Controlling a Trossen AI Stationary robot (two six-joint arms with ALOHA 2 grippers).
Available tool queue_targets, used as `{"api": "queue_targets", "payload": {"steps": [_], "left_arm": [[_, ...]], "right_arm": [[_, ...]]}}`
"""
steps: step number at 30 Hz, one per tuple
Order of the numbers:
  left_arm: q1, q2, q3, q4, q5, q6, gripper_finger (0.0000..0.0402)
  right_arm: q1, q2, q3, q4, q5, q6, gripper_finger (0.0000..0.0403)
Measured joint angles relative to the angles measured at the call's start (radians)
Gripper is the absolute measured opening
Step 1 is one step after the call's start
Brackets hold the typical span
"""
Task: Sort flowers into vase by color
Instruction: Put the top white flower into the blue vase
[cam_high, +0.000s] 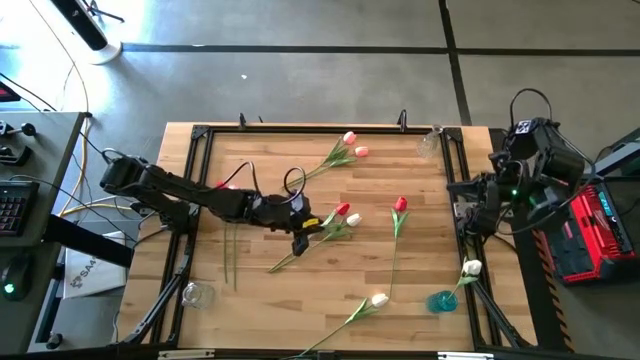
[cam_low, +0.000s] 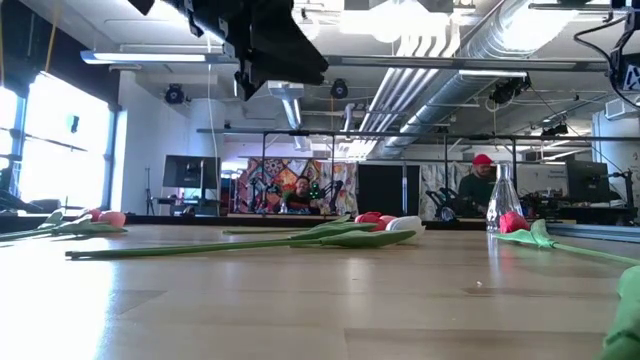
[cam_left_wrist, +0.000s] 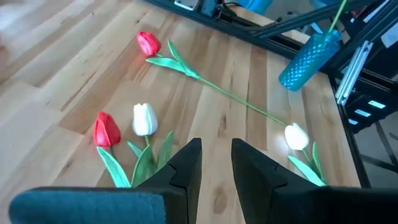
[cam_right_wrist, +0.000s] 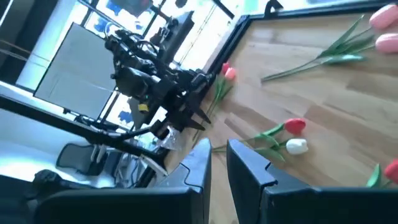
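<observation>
My left gripper (cam_high: 300, 238) hangs open with a narrow gap above the middle of the table, over the stems of a red tulip (cam_left_wrist: 107, 129) and a white tulip (cam_left_wrist: 144, 119) that lie side by side; it touches nothing. In the low view it is high above the tabletop (cam_low: 262, 45). Another red tulip (cam_high: 400, 205) lies to their right, and two pink tulips (cam_high: 352, 146) lie near the far edge. A white tulip (cam_high: 378, 299) lies near the near edge. One white tulip (cam_high: 471, 267) stands in the blue vase (cam_high: 441, 300). My right gripper (cam_right_wrist: 217, 155) waits at the table's right edge, slightly open.
A clear glass vase (cam_high: 198, 293) stands at the near left corner and another (cam_high: 430, 146) at the far right corner. Loose green stems (cam_high: 230, 250) lie left of centre. A black frame (cam_high: 200, 135) runs along the table's edges. People sit in the room beyond (cam_low: 300, 190).
</observation>
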Motion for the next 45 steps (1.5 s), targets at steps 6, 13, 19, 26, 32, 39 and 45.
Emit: {"api": "queue_targets", "payload": {"steps": [6, 13, 19, 26, 32, 39, 45], "left_arm": [[0.015, 0.051, 0.0, 0.013, 0.034, 0.022, 0.0074], [-0.002, 0.2, 0.0, 0.006, 0.031, 0.032, 0.0074], [0.0, 0.278, 0.0, -0.015, -0.005, -0.007, 0.0074], [0.002, 0.346, -0.001, -0.028, 0.011, 0.034, 0.0101], [-0.007, 0.374, -0.001, 0.009, 0.042, 0.1, 0.0114], [-0.005, 0.409, 0.001, 0.025, 0.028, 0.14, 0.011], [-0.006, 0.457, 0.004, 0.044, 0.039, 0.151, 0.0077]], "right_arm": [[-0.09, 0.045, 0.0, 0.37, -0.013, -0.458, 0.0039], [-0.236, 0.12, 0.0, 0.58, -0.027, -0.672, 0.0039], [-0.384, 0.203, 0.0, 0.572, -0.227, -0.668, 0.0066], [-0.526, 0.285, 0.0, 0.549, -0.409, -0.668, 0.0158], [-0.588, 0.304, 0.0, 0.55, -0.49, -0.668, 0.0184], [-0.605, 0.302, 0.0, 0.551, -0.504, -0.668, 0.0171], [-0.622, 0.303, 0.0, 0.551, -0.514, -0.661, 0.0155]]}}
